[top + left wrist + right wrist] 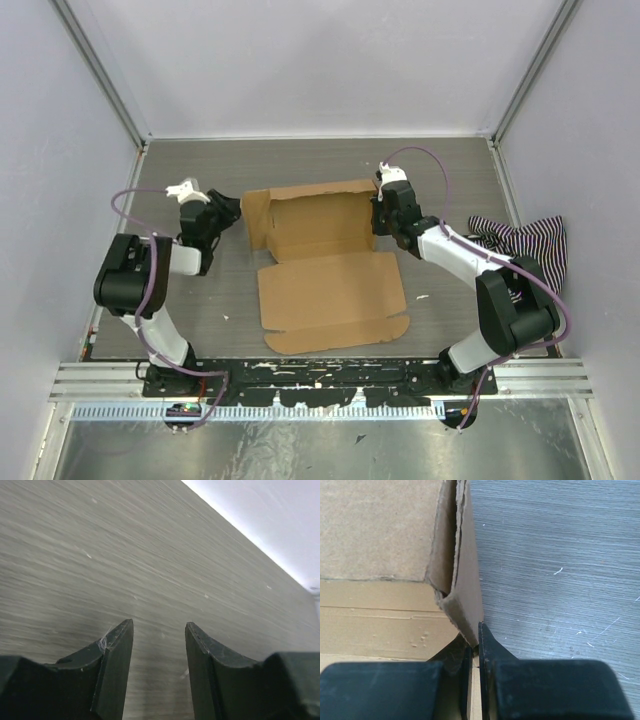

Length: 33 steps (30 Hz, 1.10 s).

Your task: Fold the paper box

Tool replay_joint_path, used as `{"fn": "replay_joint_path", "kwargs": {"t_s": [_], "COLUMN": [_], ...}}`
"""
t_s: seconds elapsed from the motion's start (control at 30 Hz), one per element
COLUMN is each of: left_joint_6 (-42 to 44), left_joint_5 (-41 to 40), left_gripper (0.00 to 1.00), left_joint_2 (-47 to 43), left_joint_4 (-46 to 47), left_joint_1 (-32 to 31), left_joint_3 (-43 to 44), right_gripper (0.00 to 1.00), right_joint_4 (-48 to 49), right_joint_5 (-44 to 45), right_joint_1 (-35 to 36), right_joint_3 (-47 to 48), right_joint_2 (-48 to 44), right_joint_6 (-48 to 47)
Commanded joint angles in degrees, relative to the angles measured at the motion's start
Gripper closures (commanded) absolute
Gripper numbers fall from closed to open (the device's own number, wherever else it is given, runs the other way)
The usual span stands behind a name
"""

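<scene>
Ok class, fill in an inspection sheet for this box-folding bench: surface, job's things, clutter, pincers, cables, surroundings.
Surface: grey wood-grain table, scattered white flecks.
Job's things: paper box, partly folded; back and side walls raised, front panel lying flat.
Clutter: striped cloth, crumpled at the table's right edge, apart from the box.
Grippers: left pincer open over bare table, left of the box; right pincer shut on the box's right wall.
Cables: purple cable looped on the left arm, second cable looped on the right arm.
Surroundings: pale walls with metal frame posts; nothing else seen.
</scene>
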Motion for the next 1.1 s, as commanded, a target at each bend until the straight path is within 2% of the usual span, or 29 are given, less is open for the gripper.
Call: {"fn": "replay_joint_path", "kwargs": {"t_s": [0.0, 0.07, 0.27, 0.53, 0.8, 1.07], "left_joint_6": [-9.71, -13.41, -13.48, -12.45, -10.98, -7.19], "left_joint_5": [12.31, 15.27, 20.18, 19.87, 18.62, 17.56], "left_gripper": [0.48, 0.5, 0.5, 0.5, 0.51, 0.51], "left_joint_2": [5.27, 7.59, 6.72, -2.44, -7.09, -13.92], "left_joint_4": [30.43, 35.12, 35.26, 33.95, 31.4, 25.03], "left_joint_1": [-0.02, -0.02, -2.56, -4.54, -7.59, -10.37], "left_joint_3": [-7.39, -9.32, -11.97, -17.09, -20.6, -21.49], "right_gripper": [0.99, 0.99, 0.99, 0.99, 0.99, 0.99], "right_joint_4": [-1.4, -1.35, -1.35, -1.5, -1.88, -2.03], "right_joint_5": [-1.65, -1.38, -1.23, -1.09, -0.79, -0.75], "right_joint_1": [0.18, 0.22, 0.14, 0.14, 0.14, 0.15], "right_joint_3": [2.33, 2.53, 3.07, 3.1, 3.14, 3.12], "right_joint_2": [0.31, 0.8, 1.36, 1.65, 1.46, 0.94], "right_joint_6": [0.0, -0.03, -0.08, -0.17, -0.28, -0.29]}}
